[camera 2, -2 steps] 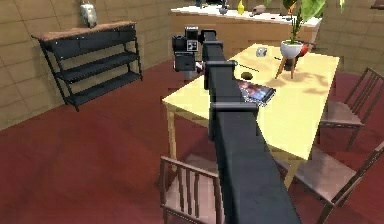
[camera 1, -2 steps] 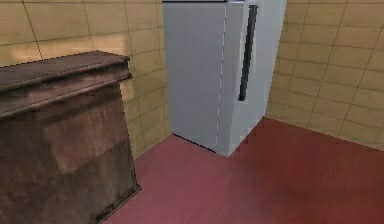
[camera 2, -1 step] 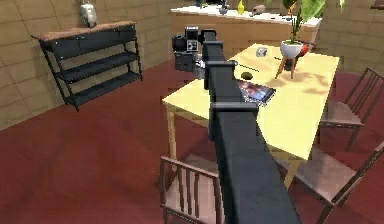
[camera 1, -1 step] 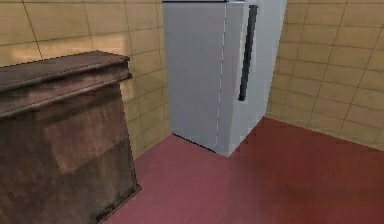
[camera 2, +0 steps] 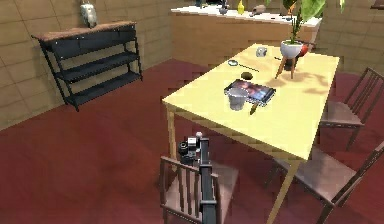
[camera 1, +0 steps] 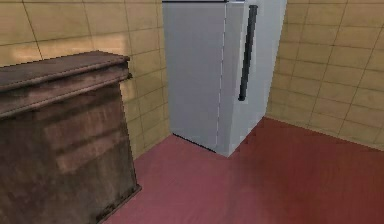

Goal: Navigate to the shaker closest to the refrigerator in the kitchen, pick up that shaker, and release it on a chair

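Note:
A tall pale grey refrigerator (camera 1: 208, 70) with a dark upright handle stands in the tiled corner ahead. In the arm side view my arm rises from the bottom edge, and the gripper (camera 2: 187, 151) sits at the near corner of the yellow dining table (camera 2: 215, 100), above a wooden chair (camera 2: 183, 192). I cannot tell whether it holds anything. A small grey thing (camera 2: 261, 51) stands on the table's far part. Small things, one of them yellow (camera 2: 240, 7), sit on the back counter (camera 2: 215, 28).
A brown wooden cabinet (camera 1: 60, 140) stands close at the forward view's left, with red floor beside it up to the refrigerator. On the table are a potted plant (camera 2: 293, 45) and a flat book (camera 2: 250, 94). Two chairs (camera 2: 350, 105) (camera 2: 335, 175) stand right; a black shelf unit (camera 2: 95, 60) stands left.

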Controlling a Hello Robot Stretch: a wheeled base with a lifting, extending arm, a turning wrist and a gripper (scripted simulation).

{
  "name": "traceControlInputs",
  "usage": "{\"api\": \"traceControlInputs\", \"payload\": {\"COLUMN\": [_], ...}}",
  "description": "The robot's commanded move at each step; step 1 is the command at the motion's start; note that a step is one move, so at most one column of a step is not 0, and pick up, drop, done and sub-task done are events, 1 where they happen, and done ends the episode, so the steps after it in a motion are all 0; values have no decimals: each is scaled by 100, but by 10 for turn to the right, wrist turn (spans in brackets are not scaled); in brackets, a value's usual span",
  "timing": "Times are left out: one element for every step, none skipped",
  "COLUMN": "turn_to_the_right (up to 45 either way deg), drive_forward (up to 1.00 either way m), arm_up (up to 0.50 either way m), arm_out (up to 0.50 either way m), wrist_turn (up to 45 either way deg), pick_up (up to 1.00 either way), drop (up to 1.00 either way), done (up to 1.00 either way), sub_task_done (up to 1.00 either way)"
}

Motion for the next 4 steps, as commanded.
{"api": "traceControlInputs", "payload": {"turn_to_the_right": [0, 0, 0, 0], "drive_forward": [0, 0, 0, 0], "arm_up": [-32, 0, 10, 0], "arm_out": [0, 0, 0, -8], "wrist_turn": [0, 0, 0, 0], "pick_up": [0, 0, 0, 0], "drop": [0, 100, 0, 0], "done": [0, 0, 0, 0], "sub_task_done": [0, 0, 0, 0]}}
